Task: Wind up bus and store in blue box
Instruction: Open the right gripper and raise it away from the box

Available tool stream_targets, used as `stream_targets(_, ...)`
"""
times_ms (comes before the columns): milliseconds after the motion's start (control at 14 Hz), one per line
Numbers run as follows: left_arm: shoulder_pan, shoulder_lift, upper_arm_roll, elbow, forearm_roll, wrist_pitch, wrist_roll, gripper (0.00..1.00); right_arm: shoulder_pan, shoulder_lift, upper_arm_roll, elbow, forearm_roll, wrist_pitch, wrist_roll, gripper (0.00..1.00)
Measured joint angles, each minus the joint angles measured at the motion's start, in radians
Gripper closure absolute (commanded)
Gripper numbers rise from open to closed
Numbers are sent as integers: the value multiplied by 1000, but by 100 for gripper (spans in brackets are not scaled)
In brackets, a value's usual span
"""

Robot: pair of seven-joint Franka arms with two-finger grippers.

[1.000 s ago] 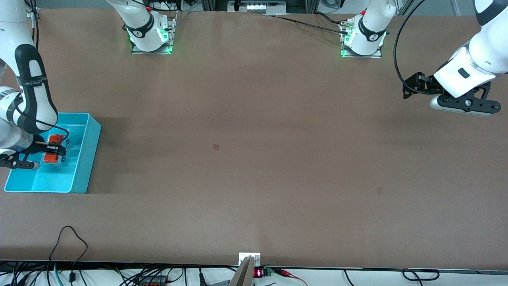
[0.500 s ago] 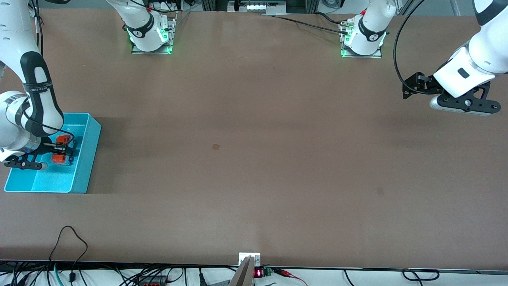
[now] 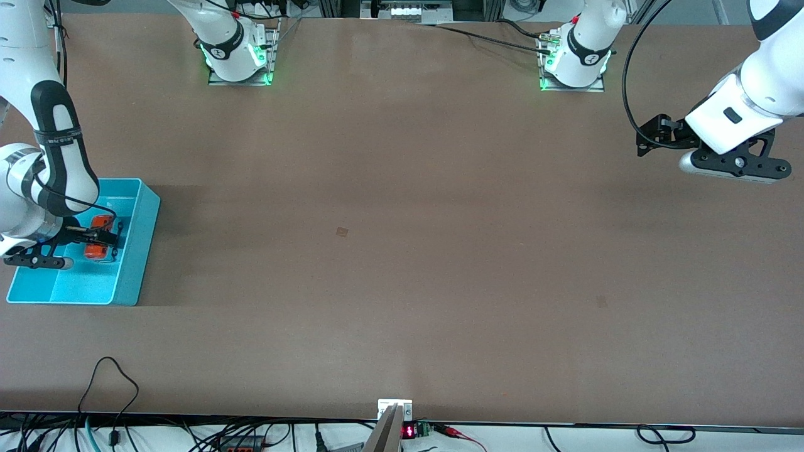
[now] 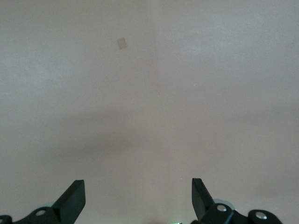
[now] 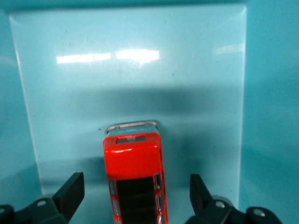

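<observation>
Glossy plastic blue box (image 5: 126,79) mirrors lights; shiny orange-red bus (image 5: 135,179); matt brown table (image 3: 402,251).

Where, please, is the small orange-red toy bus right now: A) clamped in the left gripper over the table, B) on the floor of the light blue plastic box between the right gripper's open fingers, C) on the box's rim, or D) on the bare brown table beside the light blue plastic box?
B: the right wrist view shows the small orange-red toy bus lying on the light blue plastic box floor, with the right gripper open and its fingers clear of it.

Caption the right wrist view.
Open right gripper straddles the bus resting on the blue box floor.
</observation>
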Motion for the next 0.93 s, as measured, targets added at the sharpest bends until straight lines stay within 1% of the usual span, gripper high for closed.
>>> stream_targets(71,0,0,0,0,0,0,0,0,0,-20,0,5,0,-16,0,0)
stream_targets(214,0,0,0,0,0,0,0,0,1,-84,1,21,0,-92,-2,0)
stream_targets(500,0,0,-1,0,0,0,-1,0,21,-246,10,70,0,-297,-6,0)
stream_targets(714,0,0,-1,0,0,0,-2,0,48,-340,15,155,-3,-490,-7,0)
stream_targets(929,-1,0,-1,0,0,0,-2,0,85,-436,36,188,-27,-596,-7,0)
